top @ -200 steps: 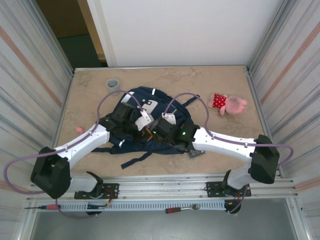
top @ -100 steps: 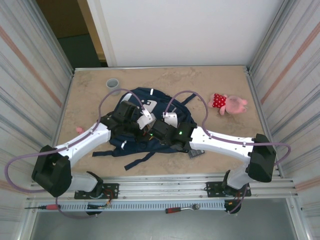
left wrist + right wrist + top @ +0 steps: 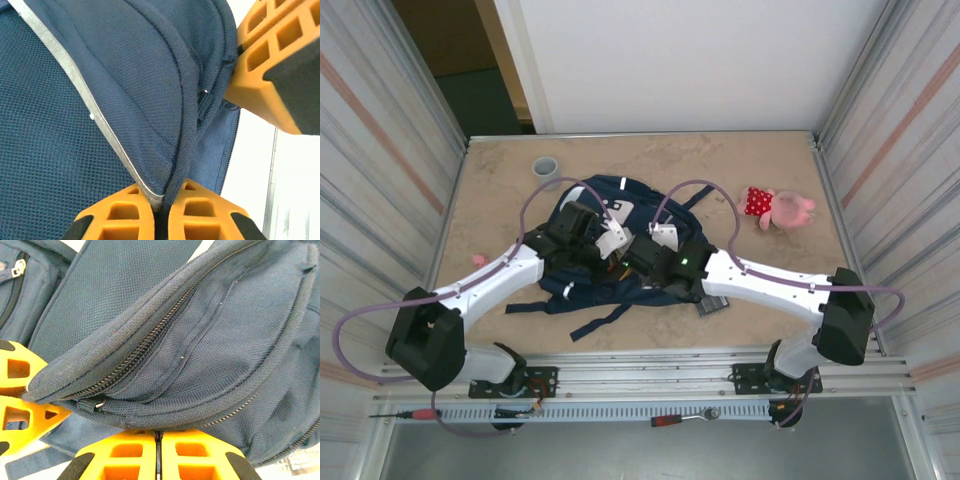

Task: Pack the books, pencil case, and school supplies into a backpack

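Note:
The navy backpack lies mid-table with both arms over it. My left gripper is shut on a fold of its front pocket beside the pale stripe; in the left wrist view the left gripper pinches the cloth, with the right gripper's orange fingers close by. My right gripper is shut at the pocket's lower seam, under a closed zip; from above the right gripper sits right next to the left. A dark grey piece of school supplies peeks out beneath the right arm. The books and pencil case are out of view.
A pink and red plush toy lies at the right, a grey cup at the far left, a small pink bit near the left wall. Backpack straps trail toward the near edge. Metal walls close in both sides.
The right gripper's jaws have closed at the backpack pocket's seam, and that arm barely moved. The backpack and its straps shifted slightly right. The left gripper kept its hold.

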